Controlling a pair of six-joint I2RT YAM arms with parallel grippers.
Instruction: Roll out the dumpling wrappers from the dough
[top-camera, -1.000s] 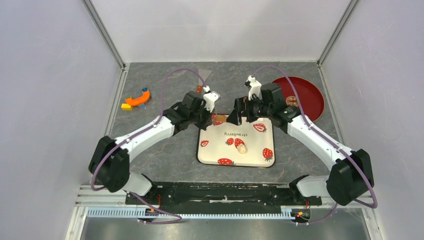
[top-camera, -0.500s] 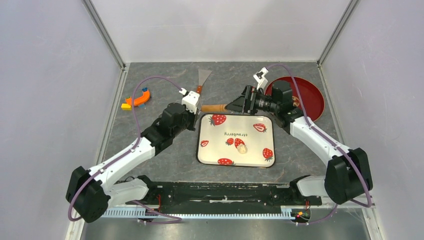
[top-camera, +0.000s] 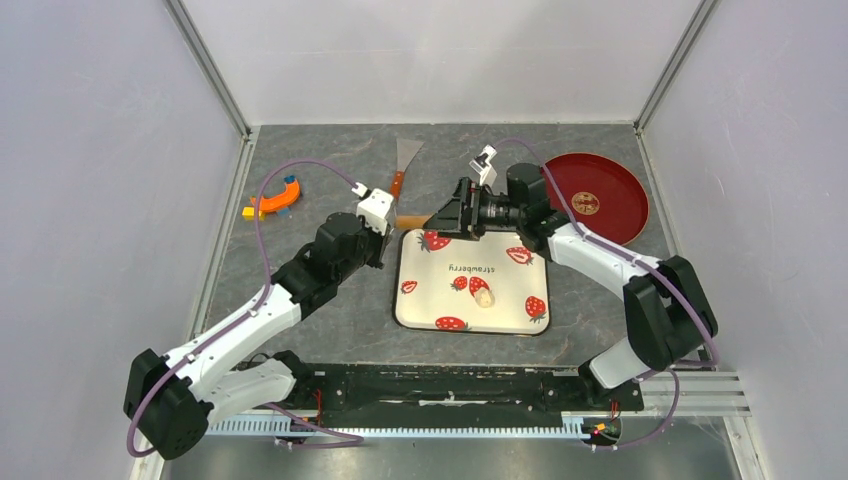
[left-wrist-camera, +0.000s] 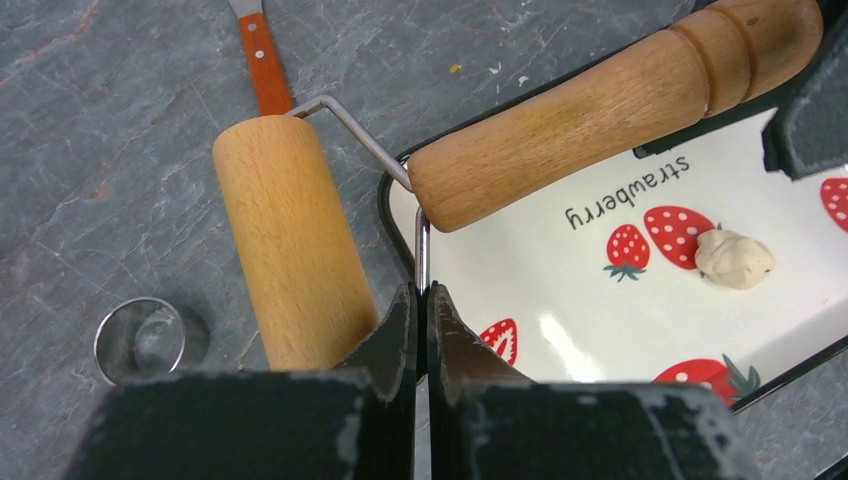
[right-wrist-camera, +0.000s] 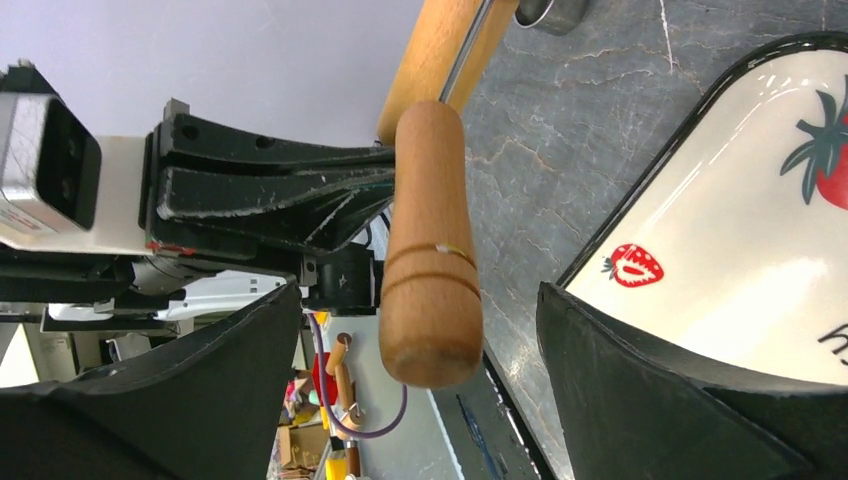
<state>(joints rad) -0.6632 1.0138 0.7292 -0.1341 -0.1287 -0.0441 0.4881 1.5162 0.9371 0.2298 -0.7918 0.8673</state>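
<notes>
A small pale lump of dough (top-camera: 483, 296) (left-wrist-camera: 735, 258) lies on the strawberry-print tray (top-camera: 500, 312) (left-wrist-camera: 590, 300). No dumpling wrappers are in view. The wooden roller's cylinder (left-wrist-camera: 290, 250) is held in the air near the tray's far left corner. Its handle (top-camera: 412, 221) (left-wrist-camera: 600, 110) (right-wrist-camera: 430, 250) slants up over the tray's edge. My left gripper (top-camera: 388, 236) (left-wrist-camera: 421, 296) is shut on the roller's thin metal wire. My right gripper (top-camera: 441, 217) (right-wrist-camera: 420, 385) stands open, one finger on each side of the handle's end without touching it.
A small metal ring cutter (left-wrist-camera: 140, 338) (right-wrist-camera: 550, 12) lies left of the roller. A scraper with an orange handle (top-camera: 405, 160) (left-wrist-camera: 265, 75) lies behind it. A red plate (top-camera: 600, 195) sits at the back right and an orange curved toy (top-camera: 275, 198) at the back left.
The roller has gone from the tray's far edge to its far left corner, still in my left gripper. My right gripper has slid left around the handle's end and narrowed slightly.
</notes>
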